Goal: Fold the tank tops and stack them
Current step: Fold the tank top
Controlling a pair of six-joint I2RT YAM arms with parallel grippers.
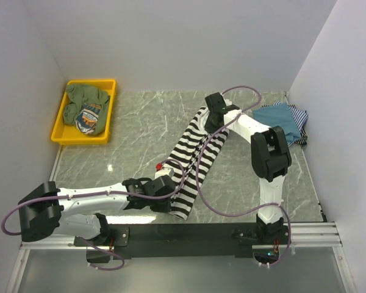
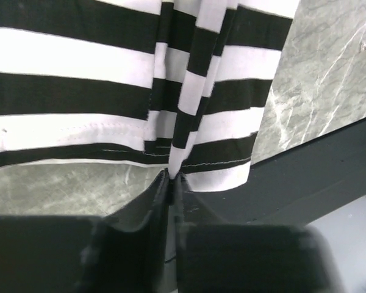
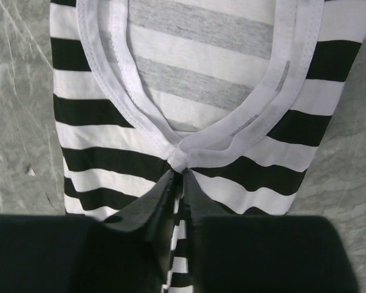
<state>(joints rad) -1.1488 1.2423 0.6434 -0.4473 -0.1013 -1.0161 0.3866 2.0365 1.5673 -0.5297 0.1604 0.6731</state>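
Far-right tank tops [image 1: 287, 116] partly behind right arm [image 1: 269, 152], tray [image 1: 79, 141] contents indistinct, striped top [image 2: 79, 91] cropped

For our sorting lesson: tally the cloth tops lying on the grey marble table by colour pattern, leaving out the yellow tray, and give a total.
Bold black-and-white striped cloth top: 1
Plain teal-blue cloth top: 1
Thin blue-and-white striped cloth top: 1 that shows, partly covered by the teal-blue one
Total: 3

Pinches the striped tank top [image 3: 104, 159] by its white neckline trim, claw [image 3: 179, 173] nearly closed. Seems to catch both trim edges. Shows marbled surface [image 3: 18, 122] either side.
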